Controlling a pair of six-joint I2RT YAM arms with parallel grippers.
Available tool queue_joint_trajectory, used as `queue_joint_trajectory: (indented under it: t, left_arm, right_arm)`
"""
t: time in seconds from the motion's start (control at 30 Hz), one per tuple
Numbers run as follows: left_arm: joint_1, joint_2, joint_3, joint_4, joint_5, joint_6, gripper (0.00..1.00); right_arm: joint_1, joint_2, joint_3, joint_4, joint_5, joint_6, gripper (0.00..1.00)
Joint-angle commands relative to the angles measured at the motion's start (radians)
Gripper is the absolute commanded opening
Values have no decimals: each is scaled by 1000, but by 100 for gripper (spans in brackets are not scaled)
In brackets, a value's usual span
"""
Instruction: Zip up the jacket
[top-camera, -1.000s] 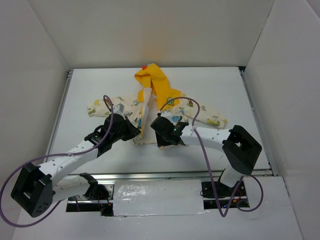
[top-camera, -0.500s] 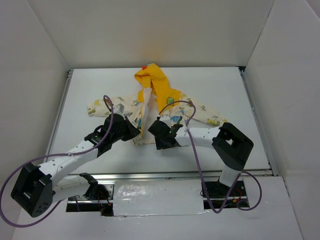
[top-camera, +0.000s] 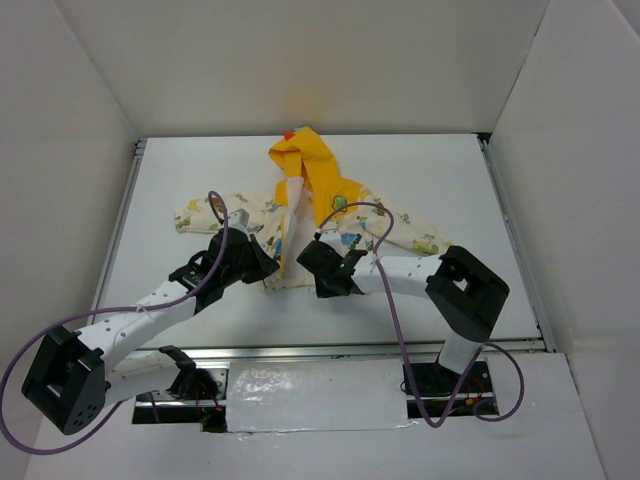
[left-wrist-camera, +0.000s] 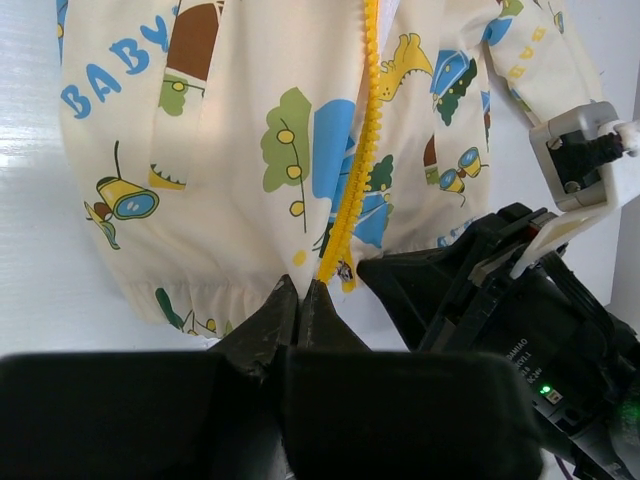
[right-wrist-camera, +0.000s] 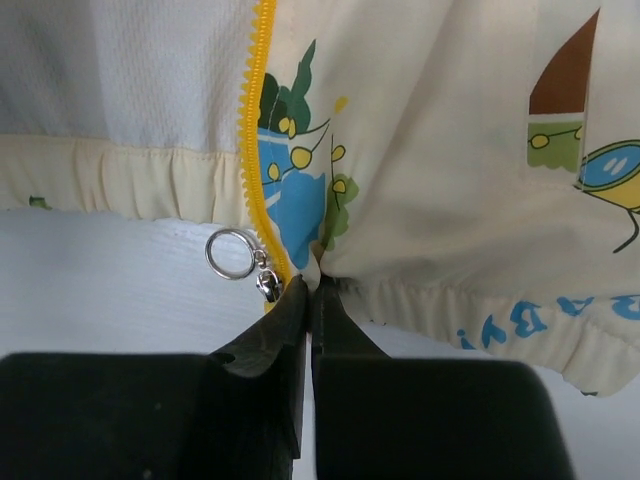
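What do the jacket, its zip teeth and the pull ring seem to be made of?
Jacket: soft matte cloth, perhaps cotton; it creases and gathers at the hem. Zip teeth: probably yellow plastic, chunky, dull. Pull ring: metal, by its silver shine.

Built from white tubular links (top-camera: 160, 298) and blocky black joint housings (top-camera: 65, 378), trailed by looping purple cables (top-camera: 397, 325), tipped with matte black wedge-shaped fingers (left-wrist-camera: 262, 325), marked by faint white lettering (left-wrist-camera: 520, 350) beside a tiny green light (left-wrist-camera: 543, 389).
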Motion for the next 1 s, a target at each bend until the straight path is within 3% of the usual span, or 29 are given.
queue_joint_trajectory:
  t: [0.0,0.1,0.17,0.27,0.3,0.33,0.4,0.47,0.5,0.57,0.6,0.63,0.77,0.83,0.87,0.97]
  left_arm:
    - [3,-14,20,3,-9,17,0]
    - [6,-19,39,-18,-25,25,0]
    - [8,-34,56,-27,-43,29,0]
    - [16,-54,66,-32,-54,31,0]
    - [22,-61,69,-38,-57,29,0]
    - [23,-63,80,-44,-60,29,0]
    - [31,-61,98,-66,-75,26,0]
    - [35,-57,134,-92,-91,23,0]
    - [43,-55,158,-96,-92,23,0]
    - [45,-54,183,-107,-101,25,0]
    - [45,-55,192,-109,-106,25,0]
    - [45,-57,207,-110,-107,26,0]
    - [54,-58,224,-95,-81,28,0]
    - [55,-66,218,-89,-69,34,0]
    - [55,-71,212,-86,-66,36,0]
    - [55,-95,175,-35,-19,49,0]
  right_arm:
    - [9,-60,-29,30,-45,-9,0]
    - [6,-238,-18,107,-18,-104,0]
    - [6,-435,-66,278,-45,-208,0]
    - [-27,-580,-210,533,-310,-378,0]
    - [-35,-568,-228,540,-406,-419,0]
    - [-37,-492,-207,461,-392,-465,0]
    - [-37,-393,-129,365,-290,-524,0]
    - [-32,-347,-132,391,-55,-539,0]
    - [-33,-415,-200,573,-3,-552,0]
    - [-46,-535,-361,898,-69,-605,0]
    - [-53,-577,-538,1078,-126,-621,0]
    - [-53,-576,-592,1379,-174,-669,0]
    - [-49,-448,-552,1493,-78,-701,0]
    - [-50,-441,-642,1728,-94,-615,0]
    - [-49,-437,-656,1757,-106,-601,0]
    - [-49,-447,-629,1652,-93,-534,0]
